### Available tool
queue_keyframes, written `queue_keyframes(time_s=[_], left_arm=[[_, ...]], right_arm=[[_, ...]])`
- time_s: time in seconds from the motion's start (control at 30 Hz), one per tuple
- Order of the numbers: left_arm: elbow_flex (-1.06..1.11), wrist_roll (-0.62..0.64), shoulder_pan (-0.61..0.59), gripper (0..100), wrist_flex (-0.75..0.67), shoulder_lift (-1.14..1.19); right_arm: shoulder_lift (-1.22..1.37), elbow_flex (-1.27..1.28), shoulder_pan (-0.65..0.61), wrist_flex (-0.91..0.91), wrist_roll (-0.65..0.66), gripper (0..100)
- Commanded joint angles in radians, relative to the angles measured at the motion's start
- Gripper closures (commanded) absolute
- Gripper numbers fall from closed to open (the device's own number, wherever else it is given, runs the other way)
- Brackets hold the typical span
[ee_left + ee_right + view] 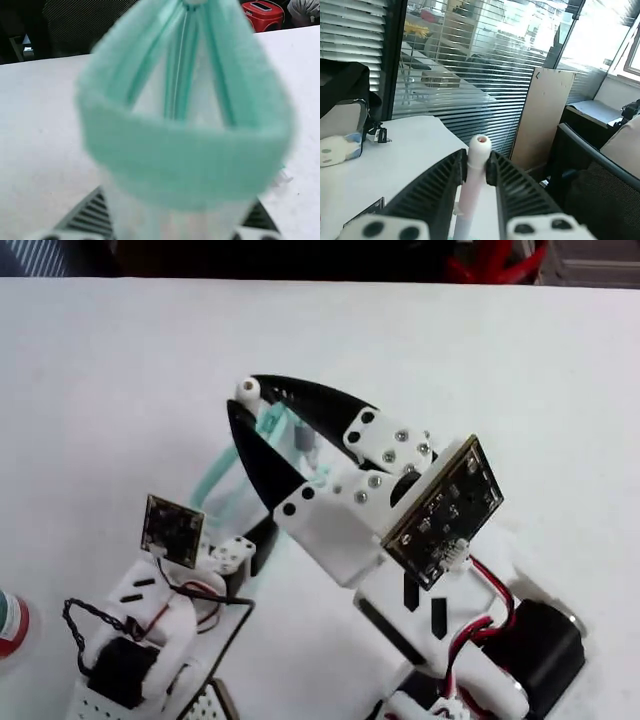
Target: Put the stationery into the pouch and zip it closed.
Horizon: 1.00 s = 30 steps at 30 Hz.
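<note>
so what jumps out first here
The mint-green pouch, its mouth gaping open, looms close up in the left wrist view. In the high view the right gripper sits over it near the middle of the table, shut on a white pen that sticks out past its jaws.

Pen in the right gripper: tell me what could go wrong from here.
1. The pen stands upright in the right gripper; pushing its end against the pouch could slide it back.
2. The pouch looks soft, held by the left gripper; the right gripper's black fingers over it might snag its green rim and fold the mouth shut.
</note>
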Motion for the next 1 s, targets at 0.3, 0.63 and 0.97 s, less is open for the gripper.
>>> queue_keyframes(time_s=[0.3, 0.63, 0.97], left_arm=[[-0.002, -0.008, 0.022, 79, 0.000, 0.007], [-0.008, 0.002, -0.013, 77, 0.002, 0.007], [-0.203, 0.055, -0.065, 74, 0.172, 0.007]], right_arm=[[0.093, 0.124, -0.007, 0.036, 0.014, 97.5], [0.036, 0.120, -0.090, 0.170, 0.009, 68.8], [-0.028, 0.121, -0.039, 0.166, 0.009, 69.4]])
